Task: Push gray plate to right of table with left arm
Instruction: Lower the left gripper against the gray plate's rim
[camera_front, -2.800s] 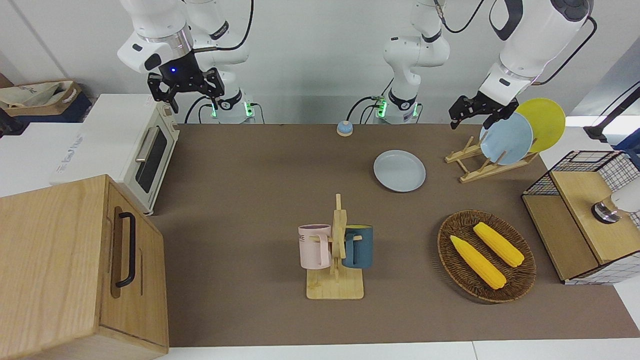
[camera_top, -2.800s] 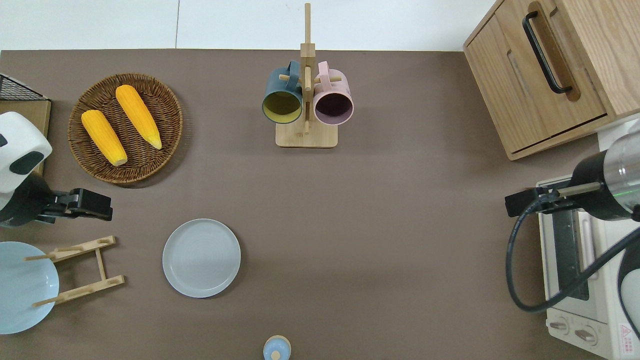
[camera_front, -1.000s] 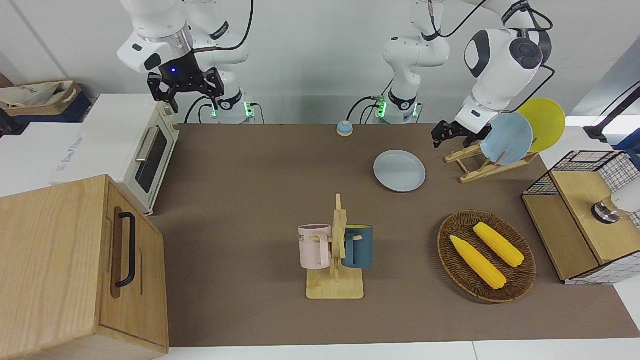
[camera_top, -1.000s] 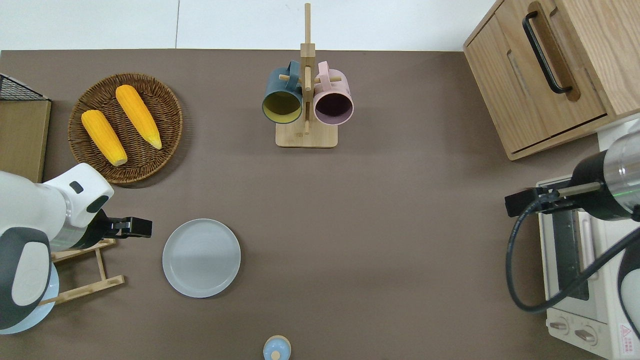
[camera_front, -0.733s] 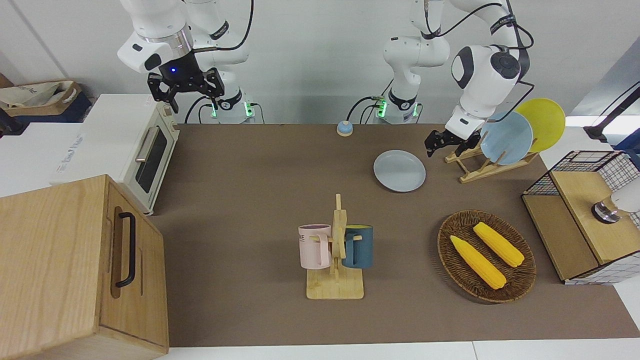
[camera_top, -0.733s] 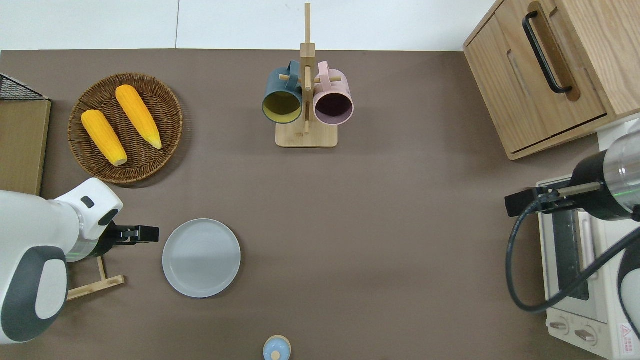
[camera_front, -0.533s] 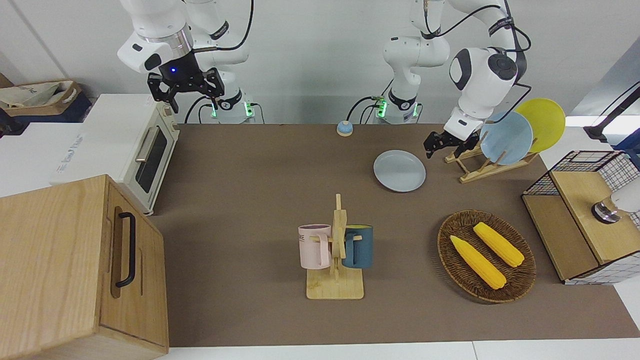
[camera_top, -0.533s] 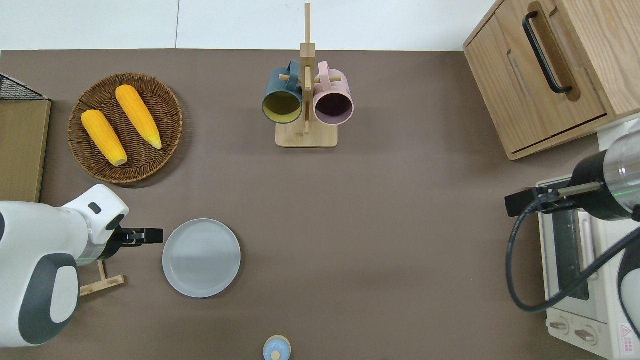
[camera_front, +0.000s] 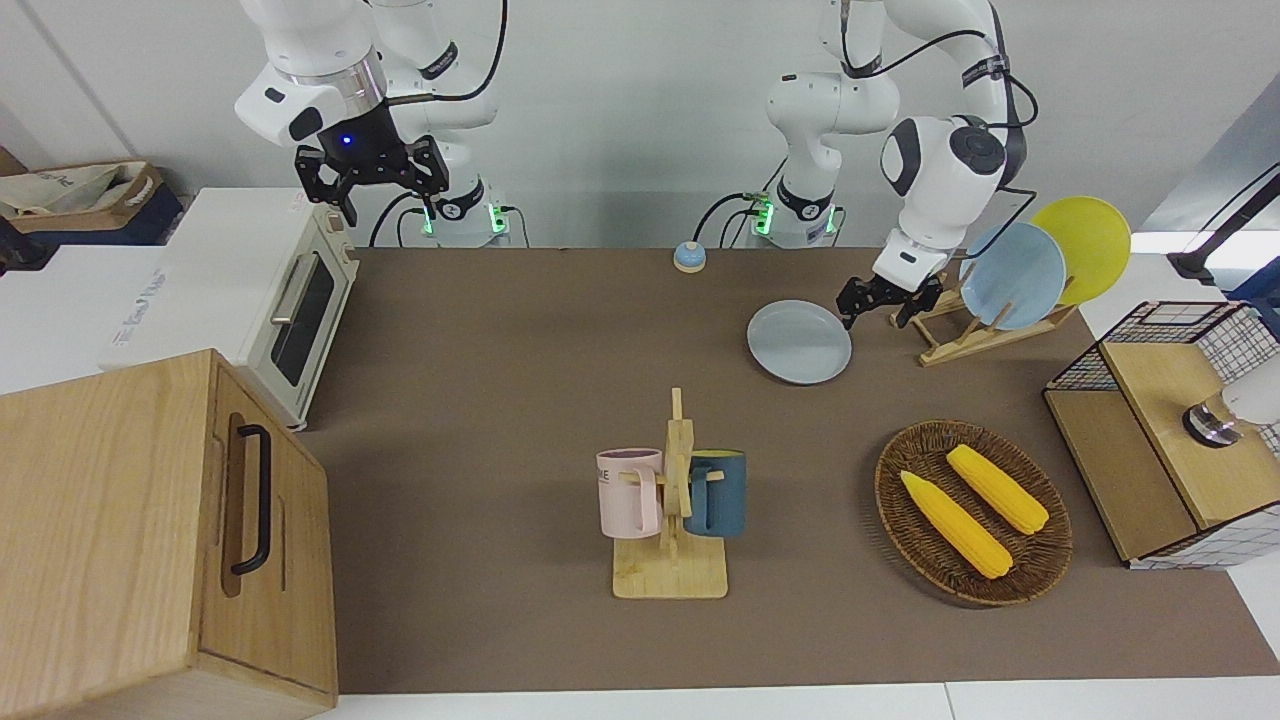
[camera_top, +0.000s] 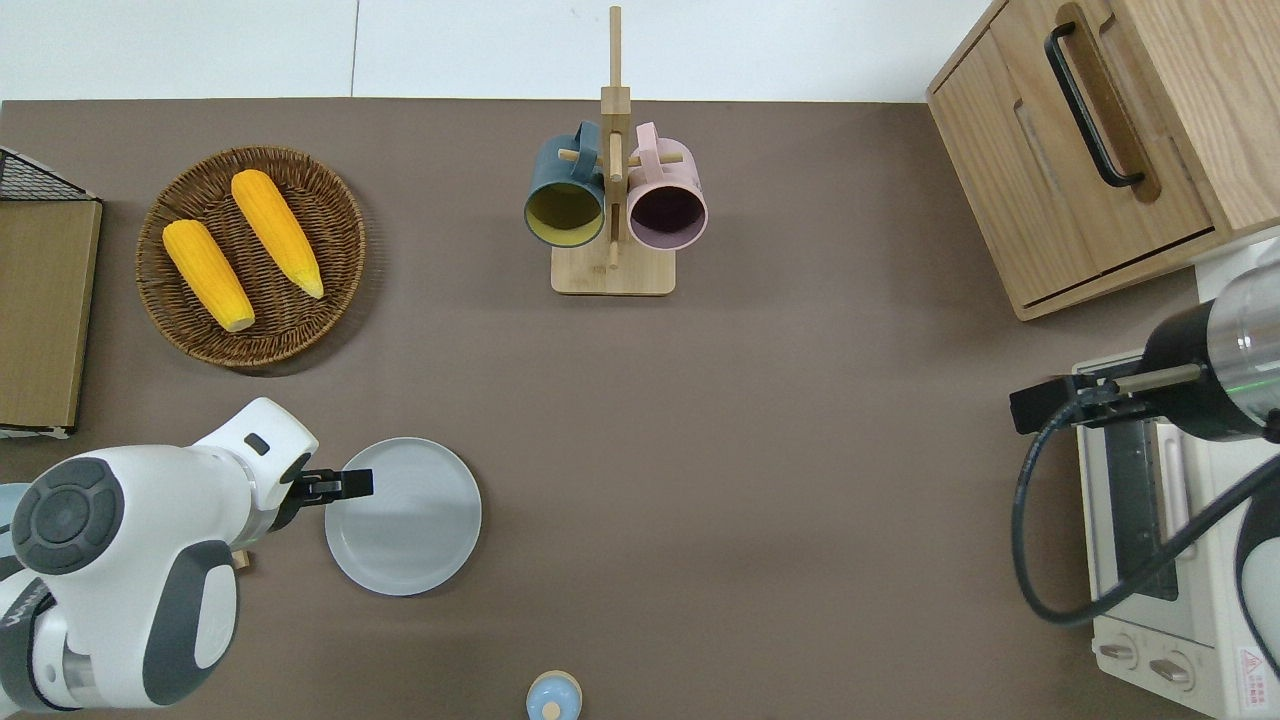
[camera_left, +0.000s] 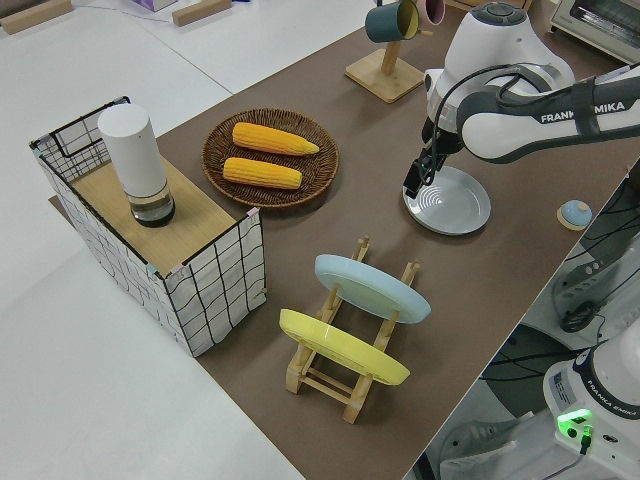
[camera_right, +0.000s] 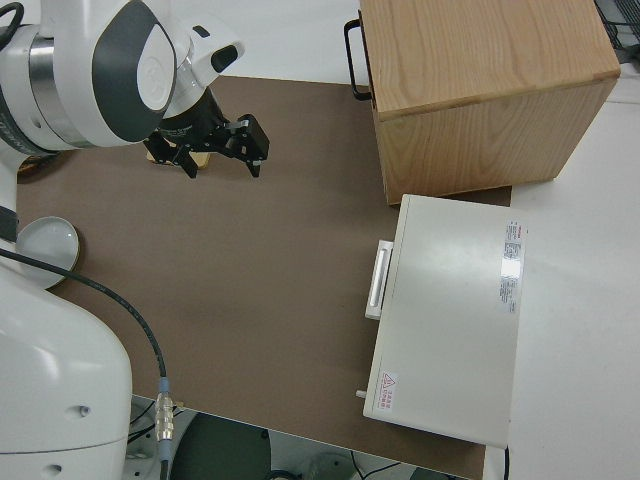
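In the overhead view we find the round, shallow, pale gray-blue plate (camera_top: 403, 516) low in the left half of the frame, lying flat on the long table topped with a dark brown mat (camera_top: 780, 480). In the front view it sits right of centre in the upper half.

The left arm's small black two-finger gripper (camera_top: 345, 485) is above the plate's rim on the edge toward the left arm's end of the table. In the left side view, upper right of the frame, it hangs low over that edge. We judge this placement to be deliberate: from that edge a sideways sweep would drive the plate toward the right arm's end. Its jaws look spread in the front view, though we cannot tell for certain, and nothing is held between them. Whether a tip already touches the rim we cannot say.

The right arm, with its black gripper showing a blue light (camera_front: 370, 165), is parked at the upper left of the front view, fingers apart.

The wooden rack holding a sky-blue plate and a yellow plate (camera_front: 985, 310) stands just beside the working gripper, so we would keep the wrist clear of it. The plate has not yet been shifted toward its goal.
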